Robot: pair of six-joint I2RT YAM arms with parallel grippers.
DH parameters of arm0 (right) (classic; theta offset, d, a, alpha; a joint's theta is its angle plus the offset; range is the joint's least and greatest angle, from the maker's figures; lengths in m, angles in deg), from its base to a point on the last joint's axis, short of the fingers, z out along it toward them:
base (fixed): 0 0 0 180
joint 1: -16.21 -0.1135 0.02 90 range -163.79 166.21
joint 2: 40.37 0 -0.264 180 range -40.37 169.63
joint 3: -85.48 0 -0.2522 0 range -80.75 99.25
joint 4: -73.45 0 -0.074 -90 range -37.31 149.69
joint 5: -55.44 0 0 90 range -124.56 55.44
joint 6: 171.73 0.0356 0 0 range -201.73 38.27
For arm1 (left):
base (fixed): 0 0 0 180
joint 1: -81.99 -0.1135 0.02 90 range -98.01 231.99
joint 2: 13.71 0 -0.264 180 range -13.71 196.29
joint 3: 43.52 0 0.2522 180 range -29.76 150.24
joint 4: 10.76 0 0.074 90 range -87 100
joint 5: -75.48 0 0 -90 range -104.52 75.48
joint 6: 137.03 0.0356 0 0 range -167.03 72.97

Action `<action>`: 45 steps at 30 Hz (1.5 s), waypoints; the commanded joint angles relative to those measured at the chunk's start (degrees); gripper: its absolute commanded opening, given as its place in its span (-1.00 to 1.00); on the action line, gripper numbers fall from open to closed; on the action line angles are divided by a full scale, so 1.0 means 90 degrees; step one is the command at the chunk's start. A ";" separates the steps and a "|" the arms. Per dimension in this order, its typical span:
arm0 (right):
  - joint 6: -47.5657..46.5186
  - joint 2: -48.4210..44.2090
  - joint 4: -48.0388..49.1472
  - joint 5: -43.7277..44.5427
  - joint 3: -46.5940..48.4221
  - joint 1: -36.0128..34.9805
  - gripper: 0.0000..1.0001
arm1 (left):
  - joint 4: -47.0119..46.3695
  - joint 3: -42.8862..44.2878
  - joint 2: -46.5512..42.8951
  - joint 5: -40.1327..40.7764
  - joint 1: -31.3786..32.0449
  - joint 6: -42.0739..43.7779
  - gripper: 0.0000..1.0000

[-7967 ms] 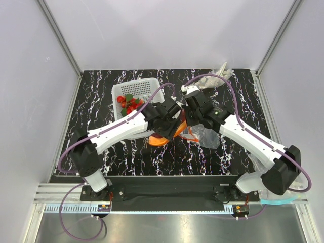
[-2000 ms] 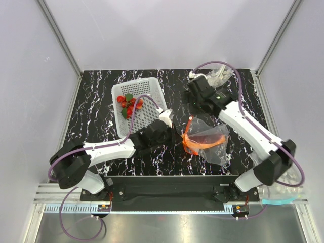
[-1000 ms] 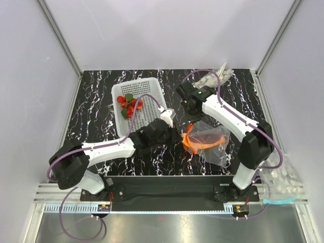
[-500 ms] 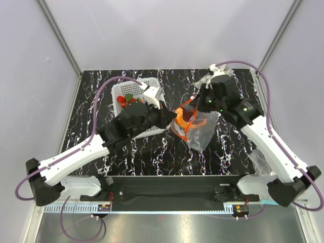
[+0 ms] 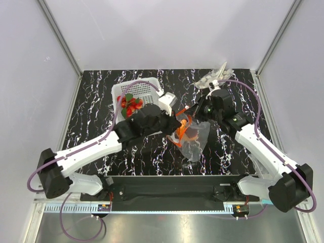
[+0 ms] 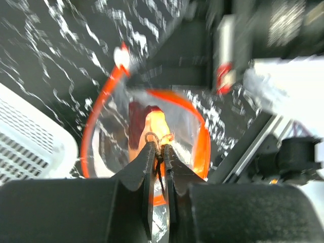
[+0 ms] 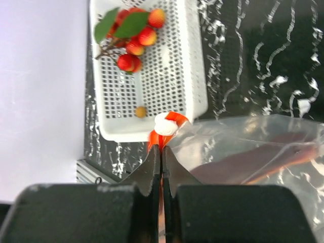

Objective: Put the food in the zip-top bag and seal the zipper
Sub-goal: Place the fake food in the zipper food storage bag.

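The left pincer is nearly closed, with only a thin slit between its fingers, and it nips the thin brown stem of the food. The zipper curves around the tips as an open orange ring. Beyond the fingertips, inside that ring, a longer red-orange piece of the food lies within the zip-top bag. The clear film hangs below and ahead of the pincer, lifted off the marbled black table. The right pincer is fully closed and clamps the orange strip just short of its white end tab, which sits right at the tips. To the right of these fingers the pouch spreads out, and the dark red shape of the same piece shows through the plastic. From above, the two pincers face each other across the bag's mouth, the left one on the food's stem and the right one at the mouth's far right end. Ahead of the right pincer, just beyond the tab, stands the white lattice basket. At its far end are the little red round pieces and green leaves. A small tan bead lies nearer the fingers. In the top view a greyish clear plastic wad rests behind the right pincer, near the table's far edge.
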 commanded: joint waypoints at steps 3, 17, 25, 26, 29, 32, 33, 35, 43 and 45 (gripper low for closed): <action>0.0144 -0.0158 0.0720 -0.0191 0.0409 0.0019 -1.00 | -0.0768 -0.0091 0.0441 -0.0481 -0.0066 -0.0143 -0.82; 0.0232 -0.0090 0.0652 -0.0181 0.0536 0.0019 -1.00 | -0.2595 -0.1341 0.0626 -0.1623 -0.1014 -0.1864 -0.53; 0.0164 -0.0071 0.0223 -0.0016 0.0887 0.0019 -1.00 | -0.1796 -0.0951 0.0696 -0.1263 -0.1004 -0.1248 0.59; 0.0173 -0.0051 0.0135 0.0072 0.0936 0.0009 -1.00 | -0.1668 -0.0921 0.0638 -0.1108 -0.1004 -0.1112 0.61; 0.0202 0.0027 -0.0198 0.0395 0.1141 0.0019 -1.00 | -0.1306 -0.1008 0.0238 -0.0805 -0.1004 -0.0848 0.73; 0.0358 0.0154 -0.0335 0.0571 0.1220 0.0029 -1.00 | -0.0926 -0.1067 -0.0357 -0.0454 -0.1004 -0.0546 0.90; 0.0397 0.0164 -0.0315 0.0590 0.1200 0.0029 -1.00 | -0.0828 -0.1077 -0.0659 -0.0384 -0.1004 -0.0467 0.95; 0.0495 0.0203 -0.0257 0.0620 0.1161 0.0029 -1.00 | -0.0428 -0.1019 -0.0934 -0.0237 -0.1004 -0.0184 0.98; 0.0875 0.0203 -0.0179 0.0981 0.1122 0.0039 -1.00 | -0.0064 -0.1611 -0.1940 0.0173 -0.0663 -0.0279 0.95; 0.1119 0.0154 -0.0140 0.1136 0.1064 0.0029 -1.00 | -0.0531 -0.1935 -0.2096 0.0261 -0.0438 -0.0426 0.90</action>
